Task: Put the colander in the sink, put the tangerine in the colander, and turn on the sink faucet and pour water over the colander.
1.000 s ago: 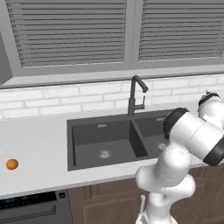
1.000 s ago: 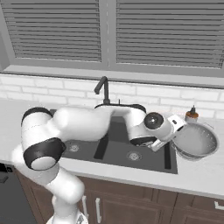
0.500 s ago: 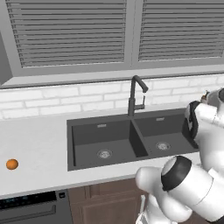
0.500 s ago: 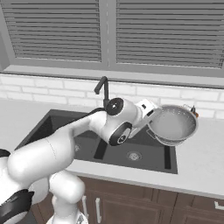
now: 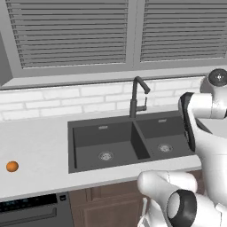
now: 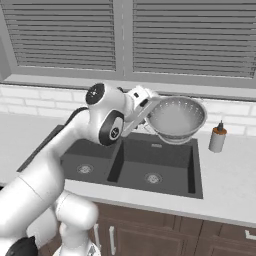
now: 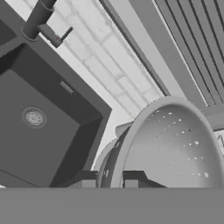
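Kitchen counter [image 5: 40,146], sink [image 6: 165,172] mid-frame; gripper [image 6: 150,102] clenched on colander [image 6: 176,117] rim, airborne; thin rim hold may slip.

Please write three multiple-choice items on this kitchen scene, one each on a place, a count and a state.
1. Where does the tangerine lie?
A. on the counter left of the sink
B. in the right basin
C. inside the colander

2. How many basins does the sink have?
A. one
B. two
C. three

3. What is the state of the colander?
A. resting in the left basin
B. upside down on the counter
C. held in the air above the sink, gripped at its rim

Answers: 1 A, the left base view shows the fruit alone on the pale counter. 2 B, a divider splits two basins, each with a drain. 3 C, the gripper has its jaws shut on the rim, and the bowl hangs clear of the basin.
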Tool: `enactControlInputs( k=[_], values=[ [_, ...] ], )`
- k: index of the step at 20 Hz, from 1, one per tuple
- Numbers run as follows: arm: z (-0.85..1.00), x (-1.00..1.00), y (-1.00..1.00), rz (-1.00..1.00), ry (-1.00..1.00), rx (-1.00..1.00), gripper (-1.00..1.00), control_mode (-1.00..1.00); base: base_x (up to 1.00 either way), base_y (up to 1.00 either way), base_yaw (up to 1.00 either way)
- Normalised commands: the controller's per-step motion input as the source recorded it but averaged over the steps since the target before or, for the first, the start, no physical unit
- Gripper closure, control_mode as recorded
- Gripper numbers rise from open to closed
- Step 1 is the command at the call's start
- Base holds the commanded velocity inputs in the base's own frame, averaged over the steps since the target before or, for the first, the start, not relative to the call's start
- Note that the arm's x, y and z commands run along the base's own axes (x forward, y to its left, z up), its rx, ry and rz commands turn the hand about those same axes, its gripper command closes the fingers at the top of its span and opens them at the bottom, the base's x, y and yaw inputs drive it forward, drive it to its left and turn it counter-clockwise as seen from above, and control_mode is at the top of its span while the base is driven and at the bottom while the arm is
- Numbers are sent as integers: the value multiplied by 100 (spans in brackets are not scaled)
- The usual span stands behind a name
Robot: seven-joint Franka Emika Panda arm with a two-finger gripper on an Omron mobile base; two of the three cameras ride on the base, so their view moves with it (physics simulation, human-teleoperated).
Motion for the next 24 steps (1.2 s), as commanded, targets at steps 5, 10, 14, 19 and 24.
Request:
enactControlInputs(
  k=[5, 10, 14, 19, 24],
  values=[
    [59, -19, 100, 15, 0, 0, 100, -100, 0, 0, 0],
    [38, -28, 100, 23, 0, 0, 100, -100, 0, 0, 0],
    [17, -42, 100, 28, -3, 0, 100, -100, 0, 0, 0],
    [12, -52, 100, 28, -8, 0, 100, -100, 0, 0, 0],
    [13, -37, 100, 25, -7, 0, 100, -100, 0, 0, 0]
  ],
)
